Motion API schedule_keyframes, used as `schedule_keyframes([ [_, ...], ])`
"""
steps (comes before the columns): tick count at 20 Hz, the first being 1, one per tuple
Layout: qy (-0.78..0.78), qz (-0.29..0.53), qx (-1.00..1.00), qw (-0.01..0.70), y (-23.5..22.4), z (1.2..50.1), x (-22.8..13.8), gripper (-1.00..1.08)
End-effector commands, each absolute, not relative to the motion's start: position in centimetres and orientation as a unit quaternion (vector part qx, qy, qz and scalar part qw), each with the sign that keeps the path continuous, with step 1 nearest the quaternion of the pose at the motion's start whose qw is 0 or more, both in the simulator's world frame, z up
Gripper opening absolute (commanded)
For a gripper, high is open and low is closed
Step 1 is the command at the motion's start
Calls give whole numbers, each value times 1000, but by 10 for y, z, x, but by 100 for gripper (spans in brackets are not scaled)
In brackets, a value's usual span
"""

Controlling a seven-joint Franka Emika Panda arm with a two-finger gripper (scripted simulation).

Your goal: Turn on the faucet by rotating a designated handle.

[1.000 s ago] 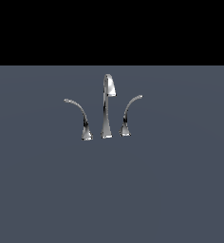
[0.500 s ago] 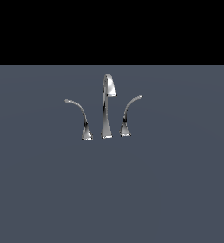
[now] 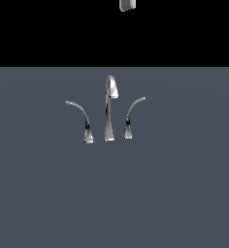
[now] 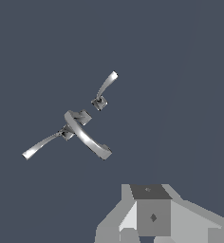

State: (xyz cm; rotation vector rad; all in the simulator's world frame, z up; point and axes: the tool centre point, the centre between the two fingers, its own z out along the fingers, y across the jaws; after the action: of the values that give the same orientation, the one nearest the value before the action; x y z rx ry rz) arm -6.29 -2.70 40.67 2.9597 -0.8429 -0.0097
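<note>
Newly entered at the top edge of the exterior view since half a second ago: a small pale grey piece of the arm (image 3: 127, 5), cut off by the frame against the black backdrop. Hangs high above the faucet (image 3: 109, 109), well apart from it and a little toward the exterior view's right of the spout (image 3: 110, 92). Touches nothing. Faucet itself unchanged from the earlier pictures, all three pieces where they stood.

Seen from the wrist camera: looks down on the fixture from overhead, with the blocky grey body of the gripper (image 4: 152, 216) at the edge of the picture. Fingertips out of frame, so cannot tell how far apart the jaws stand. Holds nothing that can be seen; far from any chrome part.

Stands on a flat slate-grey surface (image 3: 184, 193), three slim chrome pieces in a row with flared bases close together. Tall spout in the middle, upright, with hooked head. On the exterior view's right, the handle (image 3: 131, 116): shorter, steeper, arching from its base just beside the spout up and outward to a thin tip. On the exterior view's left, the longer lever (image 3: 81, 115), sweeping wider and away to the other side.

From above, shows the spout head (image 4: 88, 137) as a curved band over the middle base, the handle (image 4: 107, 84) as the short bright blade, and the longer lever (image 4: 42, 145) pointing the opposite way.
</note>
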Motion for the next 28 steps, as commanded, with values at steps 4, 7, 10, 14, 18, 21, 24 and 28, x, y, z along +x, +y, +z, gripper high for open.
schedule_keyframes([
  [4,-345,-1,938,27,-37,375,-20,-100],
  [7,-382,0,924,24,-42,355,2,-100],
  [10,-420,1,908,21,-49,334,22,-100],
  [14,-468,2,883,17,-57,302,48,-100],
  [18,-516,2,856,12,-66,268,71,-100],
  [21,-549,2,835,9,-73,243,86,-100],
  [24,-577,1,817,6,-79,220,97,-100],
  [28,-605,1,796,3,-84,196,107,-100],
])
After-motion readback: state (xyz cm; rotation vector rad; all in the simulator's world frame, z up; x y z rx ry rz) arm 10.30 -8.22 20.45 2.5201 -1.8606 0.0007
